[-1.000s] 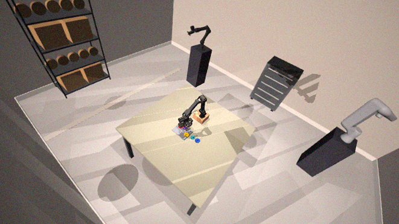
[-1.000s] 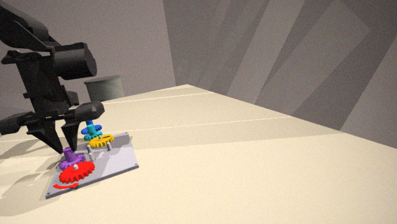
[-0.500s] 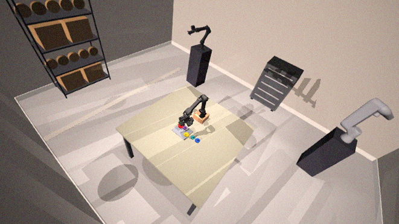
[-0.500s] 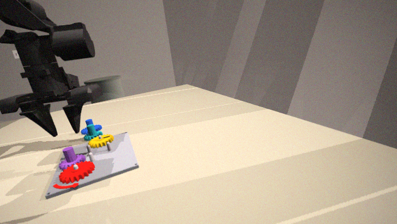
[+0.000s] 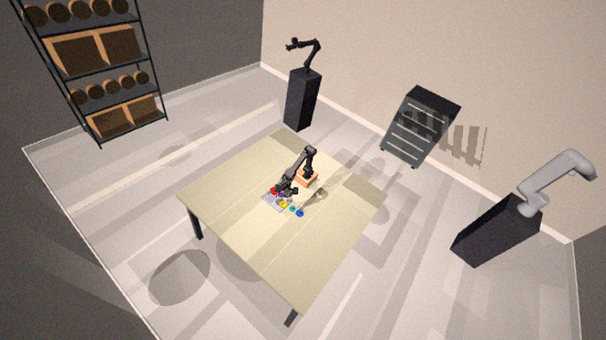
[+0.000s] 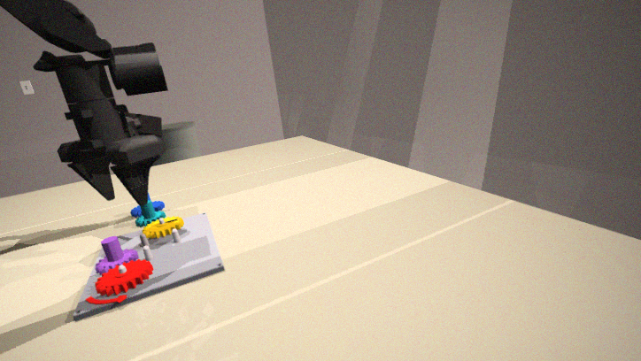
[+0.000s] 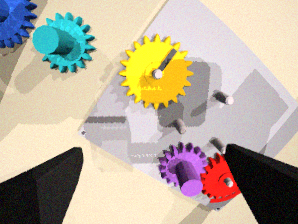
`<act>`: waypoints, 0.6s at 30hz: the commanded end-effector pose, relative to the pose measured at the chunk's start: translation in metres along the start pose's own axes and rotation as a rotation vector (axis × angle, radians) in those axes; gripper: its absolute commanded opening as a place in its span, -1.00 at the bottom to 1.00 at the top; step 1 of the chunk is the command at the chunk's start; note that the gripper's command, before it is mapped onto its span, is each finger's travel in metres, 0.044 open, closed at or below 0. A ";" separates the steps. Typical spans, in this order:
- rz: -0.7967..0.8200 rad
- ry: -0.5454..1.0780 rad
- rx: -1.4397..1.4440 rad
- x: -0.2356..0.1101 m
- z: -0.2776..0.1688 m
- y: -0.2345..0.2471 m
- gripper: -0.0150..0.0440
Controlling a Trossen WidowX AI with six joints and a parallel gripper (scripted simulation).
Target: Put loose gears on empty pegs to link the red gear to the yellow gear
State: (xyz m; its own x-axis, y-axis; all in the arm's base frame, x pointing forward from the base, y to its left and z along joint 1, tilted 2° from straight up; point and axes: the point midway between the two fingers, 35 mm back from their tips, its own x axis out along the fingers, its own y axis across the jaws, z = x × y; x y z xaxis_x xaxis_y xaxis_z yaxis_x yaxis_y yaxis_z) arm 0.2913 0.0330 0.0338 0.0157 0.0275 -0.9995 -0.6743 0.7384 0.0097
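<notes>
The purple gear (image 6: 117, 260) (image 7: 170, 162), with its tall handle, sits on the grey board (image 6: 192, 257) (image 7: 190, 30), close beside the red gear (image 6: 134, 274) (image 7: 214, 179); their teeth appear to meet. The peg under it is hidden. The yellow gear (image 6: 154, 230) (image 7: 145, 60) with the black stripe is on its peg. Three bare pegs (image 6: 175, 235) (image 7: 180, 126) stand between red and yellow. The teal gear (image 6: 150, 218) (image 7: 75, 56) and blue gear (image 6: 157, 206) (image 7: 20, 20) stand on the table past the yellow gear. My gripper (image 6: 127, 201) (image 7: 156, 152) is open and empty, above the board.
The red arrow (image 6: 105, 301) lies beside the red gear at the board's corner. The arm's orange base block (image 5: 304, 177) stands on the table (image 5: 246, 221) behind the board. A shelf, a drawer cabinet and two other arms on pedestals stand away from the table.
</notes>
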 end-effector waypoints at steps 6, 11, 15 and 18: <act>0.012 0.001 0.856 -0.002 0.058 0.055 1.00; 0.011 0.003 1.066 -0.002 0.066 0.068 1.00; 0.010 0.005 1.241 -0.002 0.070 0.077 1.00; 0.010 0.006 1.253 -0.002 0.071 0.078 1.00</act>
State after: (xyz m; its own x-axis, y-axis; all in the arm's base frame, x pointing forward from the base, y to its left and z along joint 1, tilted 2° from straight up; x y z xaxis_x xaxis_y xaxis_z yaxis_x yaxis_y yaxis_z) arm 0.2934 0.0950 0.0355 0.0130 0.0307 -0.9994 -0.0057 0.9995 0.0306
